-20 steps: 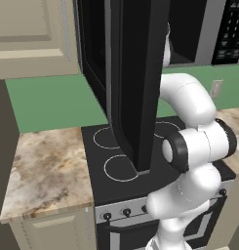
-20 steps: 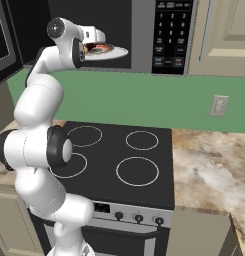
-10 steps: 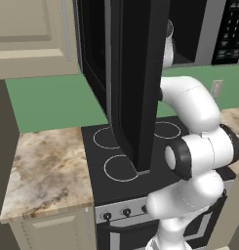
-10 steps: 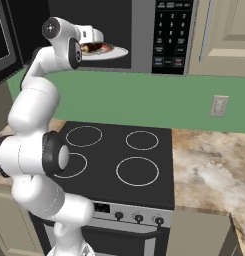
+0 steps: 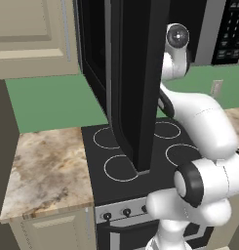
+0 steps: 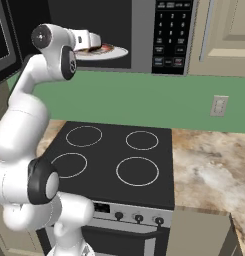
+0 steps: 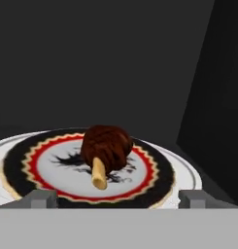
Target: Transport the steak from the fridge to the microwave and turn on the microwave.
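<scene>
The steak (image 7: 107,147) sits at the centre of the red-rimmed plate (image 7: 154,187) inside the microwave (image 6: 144,35), with the claw (image 7: 118,198) released wide, its fingertips (image 7: 40,198) at 7 and 5 o'clock of the plate, grasping nothing. The hand view gives the steak's pale bone end toward 6 o'clock; the right base view gives the keypad (image 6: 171,32) at 3 o'clock of the plate and the stove (image 6: 114,165) below. The arm reaches up and forward into the cavity.

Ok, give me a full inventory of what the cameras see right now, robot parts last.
Steak: one, dark red-brown, on the plate.
Plate: one, red-and-black rim, inside the microwave.
Microwave: one, black, above the stove, door open.
Keypad: one, white labels, right of the microwave cavity.
Stove: one, black, four ring burners, below.
Counter: marbled beige, either side of the stove.
Wall outlet: one, pale, green wall.
Hand: one, open, just short of the plate.
</scene>
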Available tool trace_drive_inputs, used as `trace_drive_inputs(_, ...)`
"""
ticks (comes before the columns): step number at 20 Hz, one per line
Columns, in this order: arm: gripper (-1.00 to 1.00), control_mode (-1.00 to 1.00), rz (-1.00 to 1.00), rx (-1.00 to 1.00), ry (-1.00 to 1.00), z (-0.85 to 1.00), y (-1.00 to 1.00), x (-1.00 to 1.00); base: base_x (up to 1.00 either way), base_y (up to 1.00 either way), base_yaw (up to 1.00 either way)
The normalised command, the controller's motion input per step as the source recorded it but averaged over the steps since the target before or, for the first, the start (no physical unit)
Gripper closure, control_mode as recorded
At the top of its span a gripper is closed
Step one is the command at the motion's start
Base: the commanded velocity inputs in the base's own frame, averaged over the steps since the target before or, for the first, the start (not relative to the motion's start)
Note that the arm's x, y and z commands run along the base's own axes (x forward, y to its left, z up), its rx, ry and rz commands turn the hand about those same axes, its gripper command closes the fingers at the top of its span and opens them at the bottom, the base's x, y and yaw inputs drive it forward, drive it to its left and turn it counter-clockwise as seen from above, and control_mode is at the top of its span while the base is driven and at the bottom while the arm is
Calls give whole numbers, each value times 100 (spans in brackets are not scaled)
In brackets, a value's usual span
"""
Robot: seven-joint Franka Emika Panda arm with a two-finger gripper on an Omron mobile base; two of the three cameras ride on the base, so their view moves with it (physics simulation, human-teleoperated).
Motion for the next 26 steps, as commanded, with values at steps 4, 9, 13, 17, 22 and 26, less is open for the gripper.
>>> trace_drive_inputs(4, -100, -100, 0, 0, -2, 16, -12, -77, 0, 0, 0)
trace_drive_inputs(9, -100, -100, 0, 0, 0, 23, 0, -83, 0, 0, 0)
trace_drive_inputs(13, -100, -100, 0, 1, 0, 16, 0, -86, 0, 0, 0)
trace_drive_inputs(17, -100, -100, 0, 2, -4, 7, 0, -83, 0, 0, 0)
trace_drive_inputs(22, -100, -100, 0, 2, -4, 2, 0, -85, 0, 0, 0)
trace_drive_inputs(26, -100, -100, 0, 0, -1, 0, 0, -72, 0, 0, 0)
